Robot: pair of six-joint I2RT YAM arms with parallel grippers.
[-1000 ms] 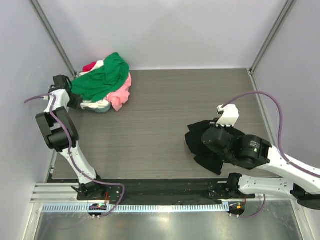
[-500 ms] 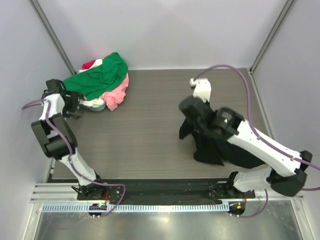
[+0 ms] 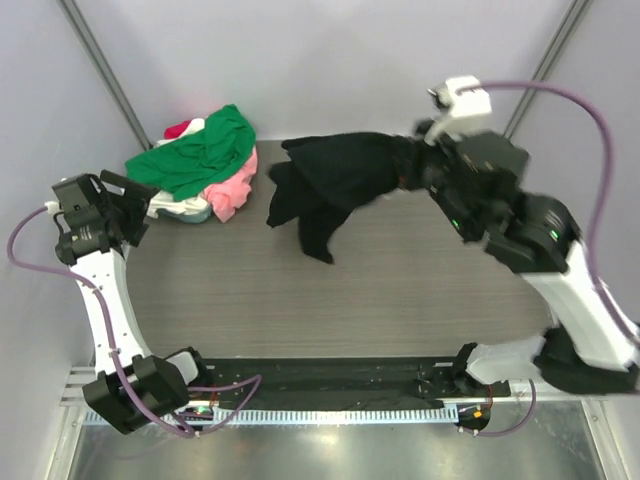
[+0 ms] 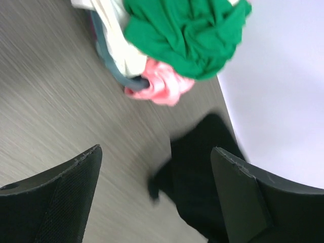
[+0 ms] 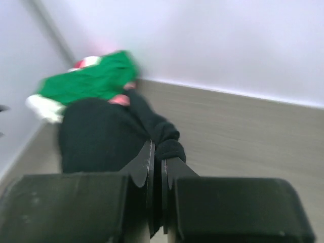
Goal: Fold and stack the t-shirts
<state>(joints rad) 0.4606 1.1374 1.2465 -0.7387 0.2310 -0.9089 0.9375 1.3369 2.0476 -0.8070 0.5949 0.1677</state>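
The left fingers (image 3: 132,205) stand spread and empty near the left edge, just beside the pile of t-shirts (image 3: 200,160) in the far left corner. The black t-shirt (image 3: 335,175) stretches left-to-right over the far tabletop (image 3: 400,290), its right end pinched by the right fingers (image 5: 156,169) and its free end toward the left arm.

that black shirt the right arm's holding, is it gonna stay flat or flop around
Likely floppy: the black shirt droops in bunched folds from one pinched spot in the right fingers. Probably light, since a narrow pinch holds it up. It may swing when moved.
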